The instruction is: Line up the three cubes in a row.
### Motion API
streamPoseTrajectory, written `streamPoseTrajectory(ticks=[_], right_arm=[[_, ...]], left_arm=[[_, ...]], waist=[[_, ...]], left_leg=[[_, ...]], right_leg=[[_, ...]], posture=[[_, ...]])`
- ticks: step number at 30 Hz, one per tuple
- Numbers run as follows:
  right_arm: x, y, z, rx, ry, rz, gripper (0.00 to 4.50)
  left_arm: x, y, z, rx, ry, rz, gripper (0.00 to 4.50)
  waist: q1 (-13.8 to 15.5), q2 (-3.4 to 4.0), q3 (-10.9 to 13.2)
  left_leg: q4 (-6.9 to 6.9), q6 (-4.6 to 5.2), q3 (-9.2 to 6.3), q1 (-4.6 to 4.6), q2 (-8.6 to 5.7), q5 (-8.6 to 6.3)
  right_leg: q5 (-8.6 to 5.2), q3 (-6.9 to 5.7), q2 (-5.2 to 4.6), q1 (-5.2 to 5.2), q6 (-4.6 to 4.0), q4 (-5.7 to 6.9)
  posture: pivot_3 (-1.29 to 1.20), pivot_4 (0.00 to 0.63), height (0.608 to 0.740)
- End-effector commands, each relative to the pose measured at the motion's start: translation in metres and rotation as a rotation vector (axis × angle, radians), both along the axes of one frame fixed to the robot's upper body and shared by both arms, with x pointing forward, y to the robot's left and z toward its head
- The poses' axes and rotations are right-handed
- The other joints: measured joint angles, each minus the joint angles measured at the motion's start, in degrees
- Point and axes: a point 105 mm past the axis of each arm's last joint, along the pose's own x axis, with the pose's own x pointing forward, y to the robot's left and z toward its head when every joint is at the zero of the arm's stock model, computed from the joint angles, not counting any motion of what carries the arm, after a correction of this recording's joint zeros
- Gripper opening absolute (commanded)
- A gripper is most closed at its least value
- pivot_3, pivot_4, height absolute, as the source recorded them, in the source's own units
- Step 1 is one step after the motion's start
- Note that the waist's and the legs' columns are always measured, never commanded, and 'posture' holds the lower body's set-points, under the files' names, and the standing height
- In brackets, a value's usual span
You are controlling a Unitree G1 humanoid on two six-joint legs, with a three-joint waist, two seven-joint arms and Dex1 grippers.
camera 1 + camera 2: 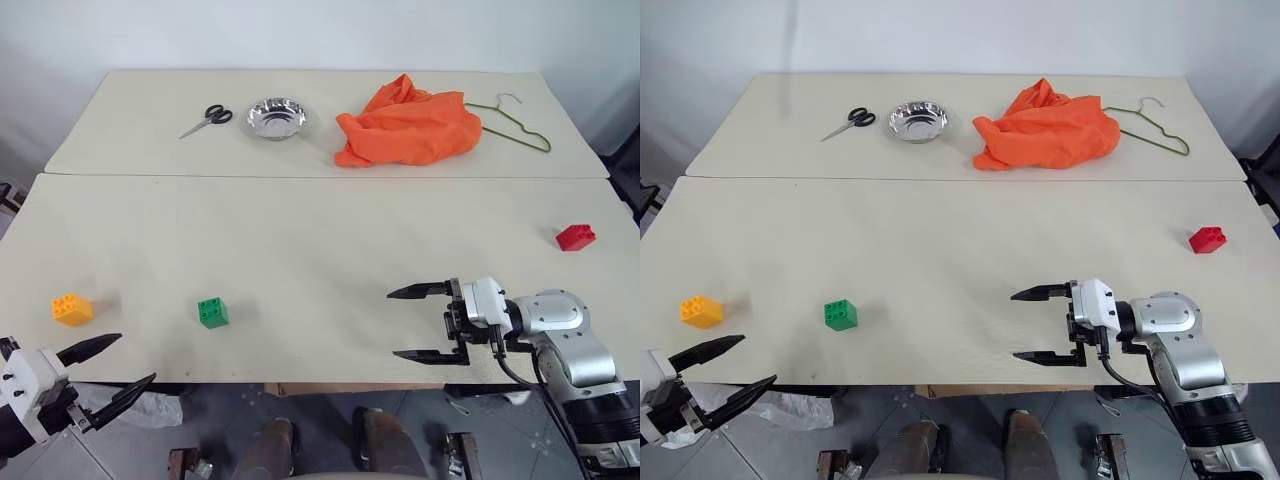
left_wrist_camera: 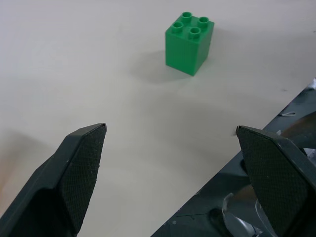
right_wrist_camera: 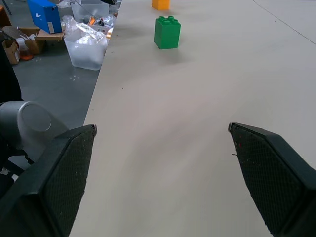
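- Both of my grippers are standing with fingers spread wide and nothing between them: the left gripper is hanging at the near table edge, and the right gripper is hovering over the near part of the table, pointing across toward my left side.
- Just ahead of my left gripper, the orange-yellow cube is sitting a little to its outer side, and the green cube is sitting a little to its inner side; the two are near each other but apart.
- Well away from my right gripper, out past its back and farther up the table, the red cube is lying alone, far from the other two.
- No cube is being held, so I am judging that the first pick is only being lined up and the row is not yet begun.
- Next, I am thinking the red cube needs fetching: my right gripper would have to swing round toward it, close on its sides and carry it over beside the green one.
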Motion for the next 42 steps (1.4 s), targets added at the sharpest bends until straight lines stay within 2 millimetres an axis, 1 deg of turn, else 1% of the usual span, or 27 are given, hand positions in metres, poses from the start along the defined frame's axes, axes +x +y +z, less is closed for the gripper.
streamPoseTrajectory(ticks=[1,3,4,5,7,9,10,12,14,16,17,18,19,20,21,22,23,25,26,27,28,30,32,34,38,41,42], right_arm=[[-0.006,0.005,0.009,0.028,-0.016,0.026,4.50],[-0.004,0.006,0.012,0.036,-0.023,0.022,4.50],[-0.002,0.006,0.013,0.042,-0.029,0.015,4.50],[0.000,0.006,0.014,0.045,-0.030,0.008,4.50],[0.003,0.005,0.016,0.051,-0.032,-0.015,4.50],[0.008,0.005,0.021,0.097,-0.042,-0.069,4.50],[0.012,0.004,0.026,0.127,-0.071,-0.115,4.50],[0.019,0.000,0.033,0.169,-0.102,-0.209,4.50],[0.024,-0.009,0.042,0.201,-0.138,-0.302,4.50],[0.024,-0.022,0.050,0.232,-0.166,-0.397,4.50],[0.023,-0.026,0.052,0.241,-0.184,-0.426,4.50],[0.022,-0.033,0.055,0.259,-0.191,-0.477,4.50],[0.022,-0.051,0.059,0.282,-0.233,-0.584,4.50],[0.022,-0.064,0.062,0.296,-0.260,-0.660,4.50],[0.023,-0.088,0.065,0.321,-0.291,-0.791,4.50],[0.023,-0.118,0.065,0.324,-0.347,-0.950,4.50],[0.020,-0.147,0.060,0.327,-0.369,-1.096,4.50],[0.011,-0.183,0.052,0.321,-0.391,-1.272,4.50],[0.006,-0.202,0.043,0.320,-0.372,-1.353,4.50],[0.002,-0.214,0.037,0.319,-0.362,-1.403,4.50],[-0.004,-0.229,0.024,0.293,-0.330,-1.462,4.50],[-0.012,-0.248,0.008,0.253,-0.283,-1.532,4.50],[-0.017,-0.262,0.001,0.245,-0.264,-1.589,4.50],[-0.015,-0.266,0.003,0.265,-0.265,-1.598,4.50],[0.011,-0.256,0.027,0.298,-0.290,-1.523,4.50],[0.040,-0.260,0.047,0.271,-0.278,-1.566,4.50],[0.045,-0.263,0.051,0.266,-0.269,-1.583,4.50]], left_arm=[[-0.005,0.001,0.002,0.052,0.005,-0.004,4.47],[-0.004,0.002,0.006,0.011,-0.008,0.005,4.47],[-0.003,0.001,0.011,-0.032,-0.013,0.002,4.47],[-0.001,-0.005,0.022,-0.059,-0.033,-0.037,4.47],[0.005,-0.025,0.047,-0.111,-0.091,-0.120,4.47],[0.012,-0.047,0.061,-0.147,-0.118,-0.193,4.47],[0.019,-0.060,0.068,-0.168,-0.135,-0.231,4.47],[0.034,-0.081,0.073,-0.181,-0.152,-0.287,4.47],[0.047,-0.096,0.072,-0.167,-0.147,-0.329,4.47],[0.063,-0.103,0.066,-0.137,-0.109,-0.331,4.47],[0.069,-0.104,0.063,-0.121,-0.093,-0.321,4.47],[0.076,-0.107,0.066,-0.109,-0.119,-0.336,4.47],[0.087,-0.118,0.074,-0.121,-0.163,-0.372,4.47],[0.094,-0.126,0.080,-0.130,-0.196,-0.402,4.47],[0.103,-0.135,0.085,-0.146,-0.228,-0.429,4.47],[0.111,-0.141,0.084,-0.144,-0.238,-0.451,4.47],[0.117,-0.145,0.078,-0.133,-0.229,-0.465,4.47],[0.122,-0.149,0.067,-0.113,-0.211,-0.489,4.47],[0.121,-0.152,0.063,-0.123,-0.195,-0.506,4.47],[0.121,-0.155,0.061,-0.130,-0.186,-0.518,4.47],[0.120,-0.158,0.060,-0.139,-0.177,-0.533,4.47],[0.120,-0.162,0.060,-0.142,-0.174,-0.547,4.47],[0.121,-0.163,0.059,-0.138,-0.174,-0.552,4.47],[0.122,-0.161,0.060,-0.127,-0.179,-0.551,4.47],[0.121,-0.159,0.060,-0.133,-0.187,-0.533,4.47],[0.106,-0.165,0.056,-0.133,-0.146,-0.595,4.47],[0.104,-0.167,0.055,-0.124,-0.139,-0.607,4.47]], waist=[[0.00,0.00,0.00],[0.01,0.00,0.00],[0.01,0.00,0.00],[0.00,0.00,0.00],[0.07,-0.05,-0.02],[0.28,-0.07,-0.03],[0.32,-0.07,-0.03],[0.52,-0.02,-0.05],[0.45,0.04,-0.08],[0.43,0.04,-0.08],[0.40,0.04,-0.08],[0.35,0.04,-0.08],[0.37,0.04,-0.08],[0.49,0.04,-0.08],[1.09,0.04,-0.08],[1.30,0.04,-0.08],[1.45,0.06,-0.10],[1.41,0.08,-0.12],[1.32,0.08,-0.12],[1.13,0.07,-0.11],[0.92,0.07,-0.11],[0.42,0.07,-0.11],[-0.12,0.10,-0.12],[-0.46,0.11,-0.12],[-1.35,0.11,-0.11],[-1.69,0.11,-0.11],[-1.67,0.11,-0.11]], left_leg=[[0.00,0.00,0.00,0.00,0.00,0.00],[0.00,0.00,0.00,0.00,0.00,0.00],[0.00,0.00,0.00,0.00,0.00,0.00],[0.01,0.00,0.00,0.01,0.00,0.00],[0.06,0.00,-0.01,-0.01,0.01,0.00],[0.11,0.00,-0.04,-0.01,0.01,0.00],[0.12,0.00,-0.06,0.00,-0.01,0.00],[0.14,-0.02,-0.08,0.00,-0.05,0.01],[0.14,-0.04,-0.07,0.01,-0.11,0.03],[0.12,-0.05,-0.07,-0.02,-0.13,0.04],[0.12,-0.05,-0.07,-0.01,-0.14,0.04],[0.12,-0.05,-0.07,-0.02,-0.14,0.04],[0.11,-0.05,-0.06,-0.02,-0.14,0.04],[0.12,-0.07,-0.06,-0.03,-0.15,0.06],[0.14,-0.08,-0.06,-0.04,-0.16,0.09],[0.25,-0.07,-0.07,-0.07,-0.18,0.10],[0.36,-0.06,-0.04,-0.07,-0.23,0.11],[0.41,0.01,0.08,-0.01,-0.36,0.10],[0.35,0.06,0.18,0.03,-0.37,0.09],[0.31,0.08,0.24,0.04,-0.35,0.09],[0.25,0.08,0.31,0.03,-0.31,0.09],[0.24,0.08,0.38,0.05,-0.23,0.09],[0.24,0.05,0.41,0.07,-0.19,0.11],[0.21,0.05,0.56,0.19,-0.17,0.15],[0.00,0.05,0.97,0.76,-0.14,0.24],[-0.01,0.03,1.07,0.88,-0.11,0.28],[-0.01,0.03,1.13,0.89,-0.11,0.28]], right_leg=[[0.00,0.00,0.00,0.00,0.00,0.00],[0.00,0.00,0.00,0.00,0.00,0.00],[0.00,0.00,0.00,0.00,0.00,0.00],[0.00,0.00,0.00,0.00,0.00,0.02],[0.00,0.00,0.00,0.00,0.00,0.07],[0.00,-0.01,-0.03,0.02,0.00,0.08],[0.00,-0.02,-0.06,0.04,0.00,0.09],[0.00,-0.02,-0.06,0.04,0.00,0.16],[0.01,0.00,-0.05,-0.02,0.01,0.25],[0.01,0.00,-0.03,-0.09,0.01,0.53],[0.00,0.00,0.00,-0.12,0.00,0.60],[0.00,0.00,0.01,-0.13,0.00,0.62],[0.00,0.01,0.02,-0.14,0.00,0.63],[0.00,-0.01,0.04,-0.16,-0.01,0.64],[0.00,-0.04,0.04,-0.15,-0.01,0.67],[0.01,-0.10,0.06,-0.13,0.01,0.66],[0.02,-0.18,0.07,-0.13,0.03,0.75],[0.04,-0.22,0.11,-0.13,0.07,0.83],[0.05,-0.17,0.12,-0.13,0.09,0.82],[0.05,-0.13,0.12,-0.16,0.09,0.80],[0.05,-0.07,0.11,-0.20,0.09,0.78],[0.05,-0.03,0.10,-0.20,0.09,0.77],[0.05,0.00,0.09,-0.20,0.09,0.79],[0.05,0.12,0.08,-0.20,0.09,0.77],[0.07,0.47,0.08,0.07,0.14,0.79],[0.08,0.64,0.10,0.10,0.16,0.90],[0.08,0.70,0.10,0.07,0.16,0.94]], posture=[[0.00,0.150,0.740],[0.00,0.150,0.740],[0.00,0.150,0.740],[0.00,0.150,0.740],[0.00,0.150,0.740],[0.00,0.150,0.740],[0.00,0.150,0.740],[0.00,0.150,0.740],[0.00,0.150,0.740],[0.00,0.150,0.740],[0.00,0.150,0.740],[0.00,0.150,0.740],[0.00,0.150,0.740],[0.00,0.150,0.740],[0.00,0.150,0.740],[0.00,0.150,0.740],[0.00,0.150,0.740],[0.00,0.150,0.740],[0.00,0.150,0.740],[0.00,0.150,0.740],[0.00,0.150,0.740],[0.00,0.150,0.740],[0.00,0.150,0.740],[0.00,0.150,0.740],[0.00,0.150,0.740],[0.00,0.150,0.740],[0.00,0.150,0.740]])
